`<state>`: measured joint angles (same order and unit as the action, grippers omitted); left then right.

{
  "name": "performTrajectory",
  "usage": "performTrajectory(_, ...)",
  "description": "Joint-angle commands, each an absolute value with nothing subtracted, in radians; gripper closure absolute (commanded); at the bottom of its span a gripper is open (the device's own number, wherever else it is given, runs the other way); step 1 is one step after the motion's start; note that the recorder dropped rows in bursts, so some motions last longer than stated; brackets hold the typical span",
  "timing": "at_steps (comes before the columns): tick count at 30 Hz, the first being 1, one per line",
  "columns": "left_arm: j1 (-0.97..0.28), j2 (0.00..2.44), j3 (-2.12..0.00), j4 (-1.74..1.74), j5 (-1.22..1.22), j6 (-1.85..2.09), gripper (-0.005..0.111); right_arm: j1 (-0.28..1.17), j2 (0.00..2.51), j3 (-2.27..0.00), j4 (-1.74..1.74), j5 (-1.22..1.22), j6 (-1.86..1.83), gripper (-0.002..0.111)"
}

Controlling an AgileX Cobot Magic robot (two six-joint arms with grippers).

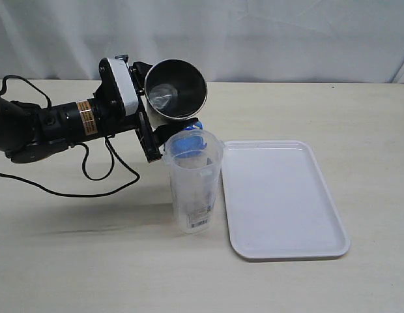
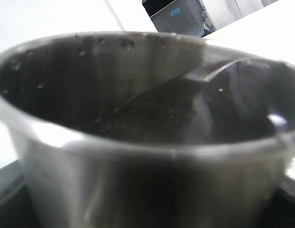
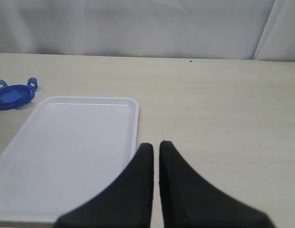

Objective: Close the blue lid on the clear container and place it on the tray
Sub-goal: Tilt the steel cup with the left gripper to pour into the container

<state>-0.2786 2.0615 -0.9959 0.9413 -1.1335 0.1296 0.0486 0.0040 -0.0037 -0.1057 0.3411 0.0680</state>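
Observation:
The clear container (image 1: 194, 189) stands upright and uncovered on the table, just left of the white tray (image 1: 280, 195). The blue lid (image 1: 197, 124) lies flat on the table right behind it, partly seen through its wall; the right wrist view shows the blue lid (image 3: 13, 95) beside the tray's (image 3: 71, 152) far corner. My left gripper (image 1: 153, 111) is shut on a grey steel cup (image 1: 176, 88), tipped on its side just above the container's rim. The cup (image 2: 147, 180) fills the left wrist view and hides the jaws. My right gripper (image 3: 156, 145) is shut and empty short of the tray.
Nothing lies on the tray. The left arm's black cable (image 1: 91, 176) loops across the table to the left of the container. A pale curtain (image 1: 254, 32) closes off the back of the table. The right arm is out of the exterior view.

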Motion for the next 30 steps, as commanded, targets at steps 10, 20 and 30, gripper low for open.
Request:
performTrajectory(10, -0.282, 2.036, -1.015, 0.934, -1.221, 0.213, 0.107, 0.046, 0.000, 0.000, -0.113, 0.342, 0.069, 0.104)
performTrajectory(20, -0.279, 2.036, -1.015, 0.932, -1.221, 0.289, 0.107, 0.046, 0.000, 0.000, -0.113, 0.342, 0.069, 0.104)
performTrajectory(30, -0.279, 2.036, -1.015, 0.922, -1.221, 0.302, 0.107, 0.046, 0.000, 0.000, -0.113, 0.342, 0.069, 0.104)
